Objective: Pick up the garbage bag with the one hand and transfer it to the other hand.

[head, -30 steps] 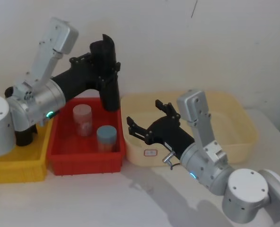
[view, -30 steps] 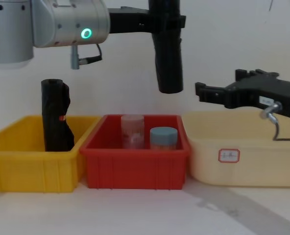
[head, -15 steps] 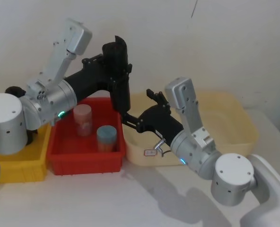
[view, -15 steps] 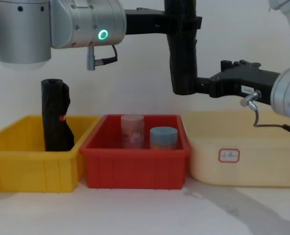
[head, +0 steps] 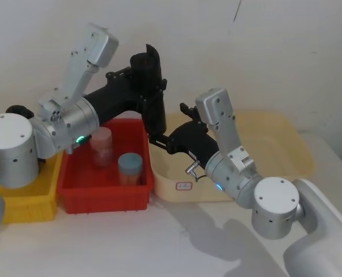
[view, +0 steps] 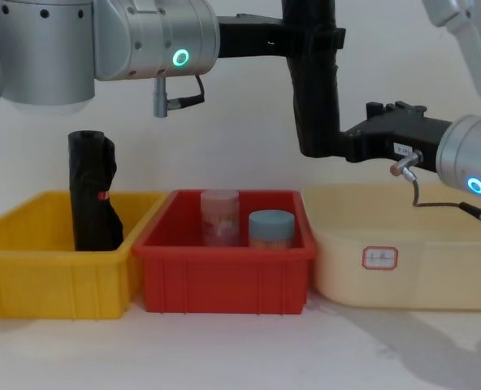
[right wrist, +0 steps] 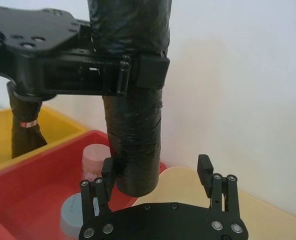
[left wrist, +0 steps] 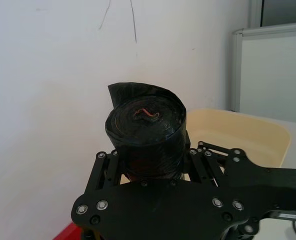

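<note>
Garbage bag (head: 155, 115): wrinkled black plastic roll, straight, sides unmarked. Rolled layers show at the top end, with a loose flap standing up. Held in the air, near upright.

Left pincer (head: 143, 92): black, on the green-ringed silver arm, clamped across the roll's upper part.

Right pincer (right wrist: 155, 172): black, on the blue-ringed silver arm, level with the roll's lower end. Fingers (right wrist: 204, 172) spread apart; the roll's bottom sits between them, close against one finger and clear of the other.
</note>
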Motion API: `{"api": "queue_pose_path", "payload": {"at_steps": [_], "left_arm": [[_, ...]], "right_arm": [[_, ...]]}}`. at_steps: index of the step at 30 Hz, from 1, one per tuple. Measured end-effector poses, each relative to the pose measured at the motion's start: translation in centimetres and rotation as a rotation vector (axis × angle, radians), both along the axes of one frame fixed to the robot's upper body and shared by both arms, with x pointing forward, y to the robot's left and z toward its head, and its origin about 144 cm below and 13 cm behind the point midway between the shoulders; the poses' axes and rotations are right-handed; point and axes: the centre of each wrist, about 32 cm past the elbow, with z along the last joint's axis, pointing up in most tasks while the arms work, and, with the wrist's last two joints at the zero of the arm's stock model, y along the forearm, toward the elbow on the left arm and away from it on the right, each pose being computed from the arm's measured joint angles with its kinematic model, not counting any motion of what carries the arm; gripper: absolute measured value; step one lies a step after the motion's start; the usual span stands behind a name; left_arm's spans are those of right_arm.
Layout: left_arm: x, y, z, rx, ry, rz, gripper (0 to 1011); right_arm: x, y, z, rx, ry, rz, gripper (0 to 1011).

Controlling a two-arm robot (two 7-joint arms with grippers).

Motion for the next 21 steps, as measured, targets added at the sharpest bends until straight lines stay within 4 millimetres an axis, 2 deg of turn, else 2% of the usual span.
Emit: {"api": "queue_pose_path", "payload": {"at_steps": [9,21], "left_arm": [[0.0,-0.3,-0.1,-0.001,0.006,-0.009,533],[0.2,-0.5,-0.4,0.002,0.021,-0.009,533]], "right_arm": [[0.9,0.1,-0.6,-0.004,0.017,-0.019,1000],[1.6,0.3,-0.5,0.01,0.016,-0.018,1000]]}}
